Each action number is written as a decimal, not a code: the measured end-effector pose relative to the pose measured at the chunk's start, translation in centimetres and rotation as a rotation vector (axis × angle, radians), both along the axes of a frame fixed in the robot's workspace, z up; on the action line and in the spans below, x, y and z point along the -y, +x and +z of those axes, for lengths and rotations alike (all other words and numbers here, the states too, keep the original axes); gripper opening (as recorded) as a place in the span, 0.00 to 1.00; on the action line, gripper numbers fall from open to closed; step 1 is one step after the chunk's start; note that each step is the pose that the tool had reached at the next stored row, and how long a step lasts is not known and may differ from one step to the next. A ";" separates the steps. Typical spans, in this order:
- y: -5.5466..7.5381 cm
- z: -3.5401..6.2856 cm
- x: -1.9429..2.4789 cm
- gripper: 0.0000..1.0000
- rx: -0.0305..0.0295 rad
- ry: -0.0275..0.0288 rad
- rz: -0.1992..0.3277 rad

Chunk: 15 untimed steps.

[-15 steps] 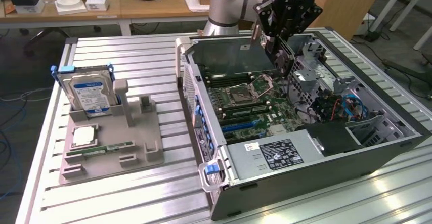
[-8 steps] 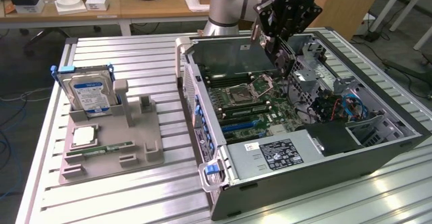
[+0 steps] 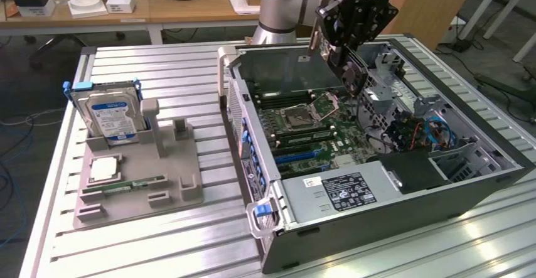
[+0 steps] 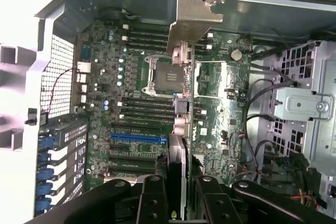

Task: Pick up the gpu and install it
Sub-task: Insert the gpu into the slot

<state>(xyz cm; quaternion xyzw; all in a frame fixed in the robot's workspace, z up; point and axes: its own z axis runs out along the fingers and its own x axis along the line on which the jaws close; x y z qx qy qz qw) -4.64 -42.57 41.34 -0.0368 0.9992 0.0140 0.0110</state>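
The gpu (image 3: 350, 71) hangs in the air over the open computer case (image 3: 469, 196), above the motherboard (image 3: 335, 133) and not touching it. In the exterior view it is a dark card tilted steeply under the tool (image 3: 352, 36), near the case's far wall. In the wrist view it is seen edge-on: its long axis runs from between the fingers (image 4: 152, 203) out to its silvery bracket (image 4: 191, 17), which lies in front of the case's wall, with the card's thin edge crossing over the CPU socket (image 4: 160, 74) (how far above the board it hangs I cannot tell).

The tool (image 4: 178, 195) is closed down to a narrow gap, one finger pressed on each flat face of the gpu.

On the desk (image 3: 167, 246), toward the exterior view's left, a gray holder (image 3: 167, 165) carries a hard drive (image 3: 113, 118) standing upright and a green RAM stick (image 3: 125, 184) lying flat.
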 end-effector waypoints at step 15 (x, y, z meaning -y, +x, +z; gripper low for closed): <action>0.0 0.00 0.00 0.27 0.0000 0.0013 0.090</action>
